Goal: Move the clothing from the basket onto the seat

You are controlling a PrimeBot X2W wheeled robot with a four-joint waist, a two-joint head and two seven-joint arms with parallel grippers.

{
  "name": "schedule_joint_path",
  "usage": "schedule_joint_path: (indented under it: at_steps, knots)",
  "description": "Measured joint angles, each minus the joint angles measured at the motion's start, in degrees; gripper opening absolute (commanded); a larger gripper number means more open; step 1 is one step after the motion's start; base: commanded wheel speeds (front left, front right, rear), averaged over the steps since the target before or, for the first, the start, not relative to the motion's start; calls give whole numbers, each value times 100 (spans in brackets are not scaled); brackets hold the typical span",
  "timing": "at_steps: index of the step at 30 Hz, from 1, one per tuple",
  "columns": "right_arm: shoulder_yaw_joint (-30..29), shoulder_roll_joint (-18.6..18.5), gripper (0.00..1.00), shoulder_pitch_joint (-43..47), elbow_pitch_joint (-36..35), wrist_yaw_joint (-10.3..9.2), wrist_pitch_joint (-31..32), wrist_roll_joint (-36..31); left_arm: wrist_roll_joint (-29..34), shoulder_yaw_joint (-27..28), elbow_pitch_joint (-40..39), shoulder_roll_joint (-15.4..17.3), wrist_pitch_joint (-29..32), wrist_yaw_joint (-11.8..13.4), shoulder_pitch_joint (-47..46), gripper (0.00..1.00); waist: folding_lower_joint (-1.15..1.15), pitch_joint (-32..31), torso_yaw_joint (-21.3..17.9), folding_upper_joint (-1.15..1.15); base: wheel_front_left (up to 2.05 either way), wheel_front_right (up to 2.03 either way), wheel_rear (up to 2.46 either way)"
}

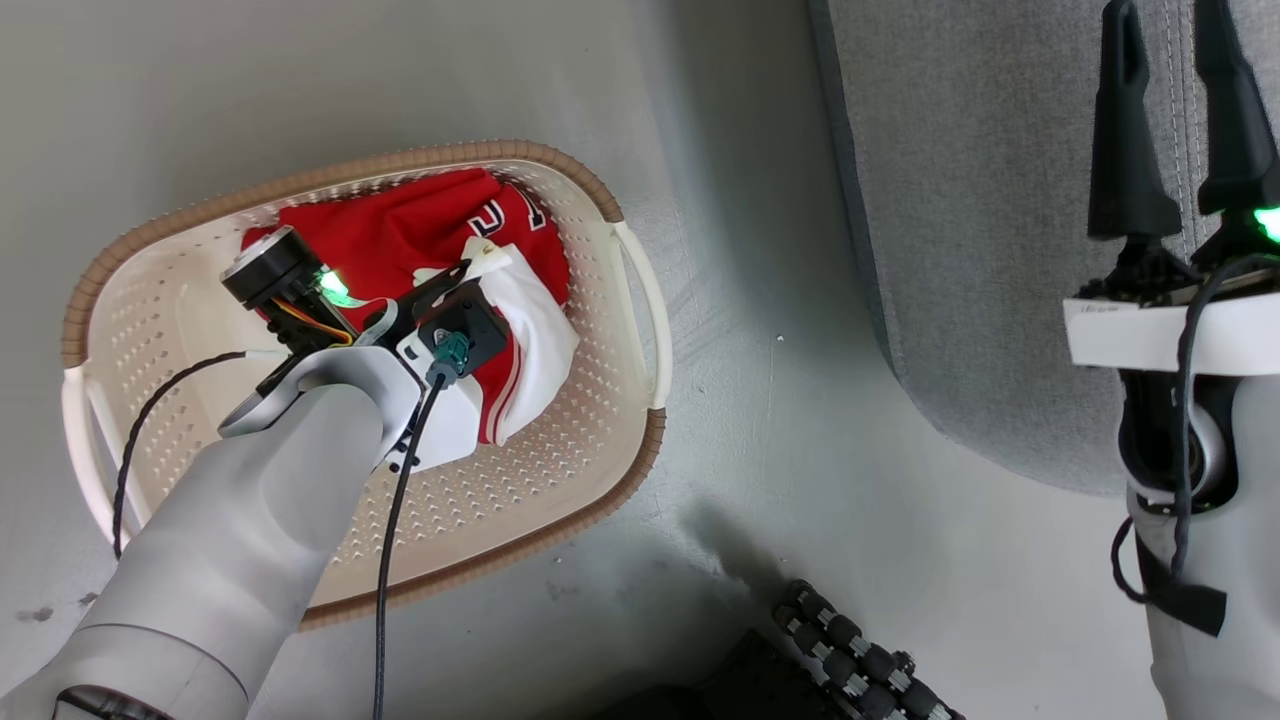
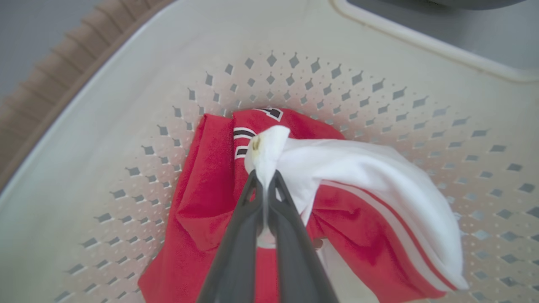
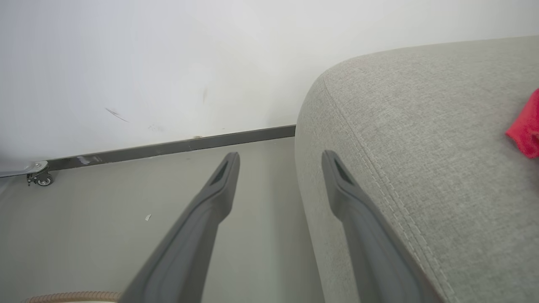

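The clothing [image 1: 400, 240], a red garment with a white panel, striped trim and part of a white numeral showing, lies bunched in the far half of the basket [image 1: 600, 440], toward the side nearer the seat [image 1: 960, 250]. The left tool [image 2: 264, 176] reaches down into the basket. Its fingers are pressed together on a pinched-up fold of the white panel, which pokes out past the fingertips. The rest of the garment lies inside the basket, and the near and left parts of the basket are bare perforated plastic.

The basket stands on a smooth grey floor [image 1: 780, 420] with its right handle facing the seat. A strip of bare floor lies between them. The seat's rounded corner and stitched seam show in the right wrist view, and a red piece of cloth [image 3: 524, 126] lies on top of it at that view's right edge. The right tool [image 3: 281, 156] hangs by the seat's edge, fingers wide apart and holding nothing. Beyond it, a white wall [image 3: 168, 63] meets the floor at a dark skirting strip [image 3: 168, 147], with a small caster [image 3: 40, 179] at the left. A black roller wheel [image 1: 860, 660] sits on the floor near the gap.
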Motion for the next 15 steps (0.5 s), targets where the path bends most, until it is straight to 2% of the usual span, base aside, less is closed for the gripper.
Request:
schedule_joint_path:
  at_steps: [15]
  knots:
    - [-261,-1,100,-65,48,1,0,-248,-213,116,-449,-23,-260,127,121,0,0,-263,336,0,0,0,0]
